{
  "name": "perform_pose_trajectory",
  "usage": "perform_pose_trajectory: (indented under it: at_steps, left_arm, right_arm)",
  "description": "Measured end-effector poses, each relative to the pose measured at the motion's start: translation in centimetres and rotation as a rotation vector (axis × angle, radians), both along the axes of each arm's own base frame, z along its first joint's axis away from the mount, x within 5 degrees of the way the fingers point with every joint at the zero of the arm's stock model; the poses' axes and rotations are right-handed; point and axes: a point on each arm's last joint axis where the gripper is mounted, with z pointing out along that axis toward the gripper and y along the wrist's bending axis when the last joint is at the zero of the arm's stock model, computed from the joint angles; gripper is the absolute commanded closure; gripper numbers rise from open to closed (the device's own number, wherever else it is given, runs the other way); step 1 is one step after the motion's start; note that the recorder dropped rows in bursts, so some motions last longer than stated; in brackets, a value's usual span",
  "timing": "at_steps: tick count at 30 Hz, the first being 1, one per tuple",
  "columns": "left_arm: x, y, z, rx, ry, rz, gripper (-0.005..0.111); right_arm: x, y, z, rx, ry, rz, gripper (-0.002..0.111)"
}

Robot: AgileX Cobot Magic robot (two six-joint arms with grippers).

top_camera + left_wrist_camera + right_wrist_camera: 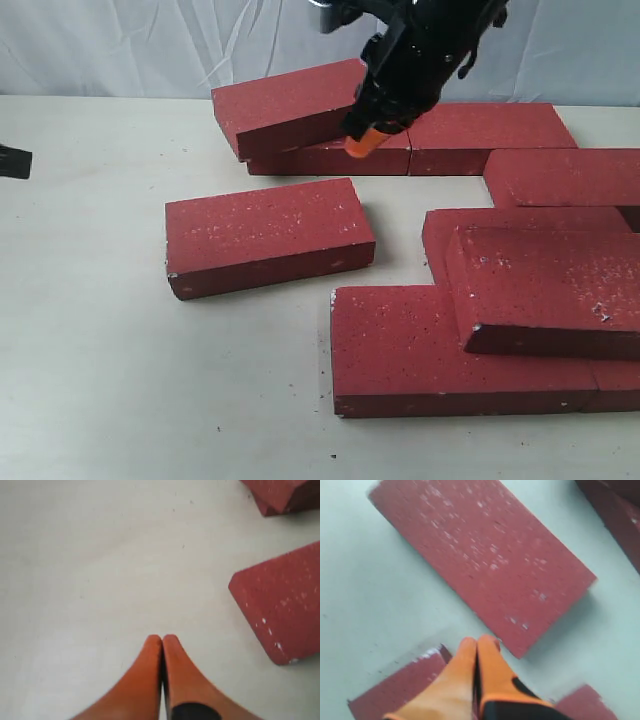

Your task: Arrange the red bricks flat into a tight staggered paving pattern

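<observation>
The grainy, white-specked, dark-red rectangular red bricks (490, 135) are spread loosely over the pale matte worktop (100, 330), not packed into any tight pattern. One lone brick (268, 237) lies flat around the middle of the worktop, clear of all the others. Along the far edge there's a flat row, and a tilted brick (290, 105) sits on top of it, one end propped on the back-row brick (330, 160) underneath. Over by the right edge another flat brick (565, 175) lies just in front of that row. Down toward the near right corner a slanted top brick (545, 290) is lying across the ones below it, overlapping the wide front brick (420, 360). The right gripper (365, 143), black arm with orange fingertips, has its tips pressed together with nothing between them. It's moving by the end of the tilted brick, right above the back row, though it's hard to say if it's actually touching. The left gripper (162, 641) is also pinched closed and empty, hanging over bare worktop near the left edge with a brick corner close by.
</observation>
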Motion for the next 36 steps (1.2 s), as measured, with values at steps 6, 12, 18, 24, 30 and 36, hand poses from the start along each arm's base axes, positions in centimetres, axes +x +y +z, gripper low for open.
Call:
perform_pose_trajectory:
  at_steps: [6, 12, 18, 24, 30, 36]
  left_arm:
    - [2.0, -0.3, -2.8, -0.008, 0.277, -0.013, 0.107]
    - [2.9, -1.7, -4.1, -0.161, 0.298, -0.059, 0.107]
    - [3.6, -2.7, -4.9, -0.175, 0.153, -0.221, 0.107]
    - [4.9, -2.7, -8.1, -0.130, 0.233, -0.284, 0.107]
    - [7.4, -2.9, -11.4, -0.143, 0.341, -0.290, 0.107]
    - [8.7, -3.2, -13.3, -0.164, 0.405, -0.294, 0.107]
  right_arm:
    - [-2.5, 2.8, -1.3, -0.063, 0.035, 0.104, 0.108]
    - [-3.5, 3.7, -1.8, -0.160, 0.051, 0.039, 0.108]
    - [-4.6, 4.4, -3.8, -0.064, 0.136, 0.072, 0.108]
    - [-5.9, 4.5, -7.4, -0.007, 0.143, 0.136, 0.108]
    - [-6.1, 7.0, -9.7, 0.059, -0.019, 0.202, 0.108]
    - [-6.7, 9.4, -12.8, -0.013, -0.025, 0.313, 0.108]
